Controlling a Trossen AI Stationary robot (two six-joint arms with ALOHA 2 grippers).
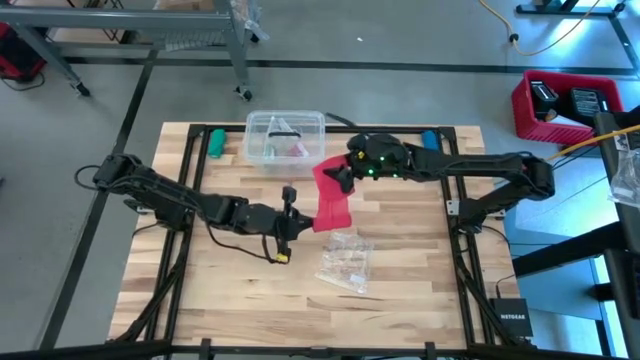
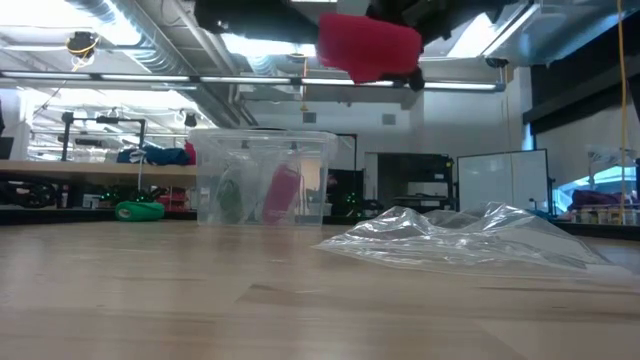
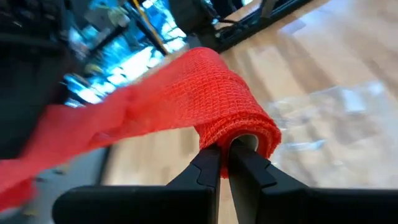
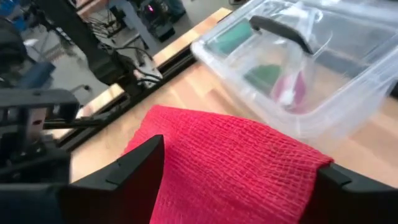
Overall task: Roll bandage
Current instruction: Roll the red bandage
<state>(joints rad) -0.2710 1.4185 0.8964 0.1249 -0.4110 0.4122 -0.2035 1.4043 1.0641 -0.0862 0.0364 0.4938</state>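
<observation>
The bandage point(image 1: 332, 205), a red-pink stretchy strip, hangs in the air above the table's middle between my two grippers. One end is wound into a small roll point(image 3: 239, 118), and my left gripper point(image 3: 224, 163) is shut on that roll. From there the strip point(image 3: 106, 118) runs up and toward the far side to my right gripper point(image 1: 342, 178). That gripper is open, and the flat strip point(image 4: 236, 155) fills the gap between its fingers. In the low view the bandage point(image 2: 370, 45) shows high above the tabletop. My left gripper pinches the rolled end's wall point(image 3: 217, 146) between its two fingertips, at the roll's open side beside its pale hollow middle point(image 3: 247, 142). The roll is lifted clear of the table, and the strip leads away from it. My right gripper's open fingers point(image 4: 140, 165) flank the flat strip, and its two long edges point(image 4: 314, 163) reach both fingers' inner sides. Whether the strip rests on them I cannot tell.
A clear plastic box point(image 1: 285, 135) holding green and pink things stands at the far middle, just beyond the right gripper. A crumpled clear wrapper point(image 1: 345, 262) lies near the table's middle front. A green roll point(image 1: 215, 142) and a blue thing point(image 1: 430, 140) lie along the far edge.
</observation>
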